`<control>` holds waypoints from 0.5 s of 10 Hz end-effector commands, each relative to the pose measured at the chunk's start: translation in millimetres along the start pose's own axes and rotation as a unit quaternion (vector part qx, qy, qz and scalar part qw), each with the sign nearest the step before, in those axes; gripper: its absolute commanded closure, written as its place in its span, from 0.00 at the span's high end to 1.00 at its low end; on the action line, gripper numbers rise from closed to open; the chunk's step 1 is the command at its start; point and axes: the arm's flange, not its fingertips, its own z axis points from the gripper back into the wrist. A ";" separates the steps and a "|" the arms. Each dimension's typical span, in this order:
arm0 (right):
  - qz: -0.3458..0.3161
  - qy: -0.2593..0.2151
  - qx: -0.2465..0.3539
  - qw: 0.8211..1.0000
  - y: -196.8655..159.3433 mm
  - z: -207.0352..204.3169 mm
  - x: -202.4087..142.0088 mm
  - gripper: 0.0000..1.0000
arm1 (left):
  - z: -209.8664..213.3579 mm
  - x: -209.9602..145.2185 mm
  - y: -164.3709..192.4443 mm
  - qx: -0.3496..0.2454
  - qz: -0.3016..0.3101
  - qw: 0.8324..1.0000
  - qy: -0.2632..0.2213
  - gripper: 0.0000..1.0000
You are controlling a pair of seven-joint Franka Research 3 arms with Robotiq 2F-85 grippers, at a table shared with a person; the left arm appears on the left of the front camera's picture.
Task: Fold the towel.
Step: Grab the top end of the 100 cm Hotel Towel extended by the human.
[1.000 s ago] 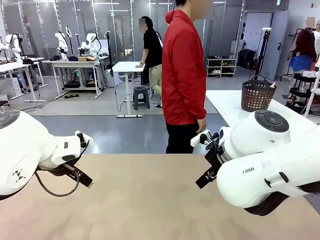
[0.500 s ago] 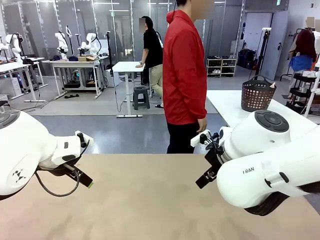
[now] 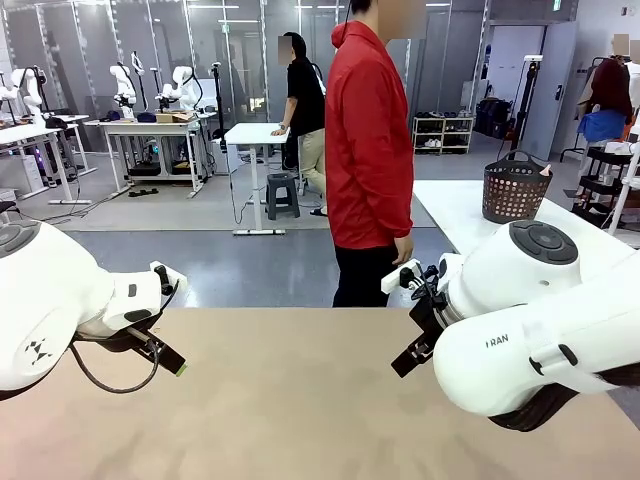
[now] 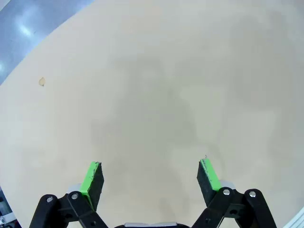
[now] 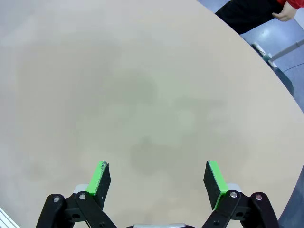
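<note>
Both splayed wide over table: L gripper, R gripper.

Broad flat tan desk lying open between left claw and right claw, both claws spread wide over bare surface, person in red jacket standing beyond the far edge

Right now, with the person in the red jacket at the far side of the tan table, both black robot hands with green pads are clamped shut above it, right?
Not shut: the wrist views show the left hand and the right hand open, green pads wide apart. The person in the red jacket does stand across the tan table.
</note>
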 end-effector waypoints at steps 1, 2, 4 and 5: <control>0.000 0.000 0.000 1.000 0.0 0.0 0.0 1.00 | 0.0 0.0 0.0 0.000 0.000 1.000 0.000 1.00; -0.005 -0.005 0.001 1.000 -6.2 23.2 9.9 1.00 | 24.0 9.6 9.5 -0.033 0.007 0.999 0.023 1.00; -0.043 -0.007 0.066 0.997 -37.8 81.7 27.9 1.00 | 86.6 24.5 52.4 -0.130 0.044 0.989 0.048 1.00; -0.057 -0.017 0.088 0.994 -56.3 105.7 30.1 1.00 | 113.6 25.3 77.2 -0.191 0.062 0.978 0.059 1.00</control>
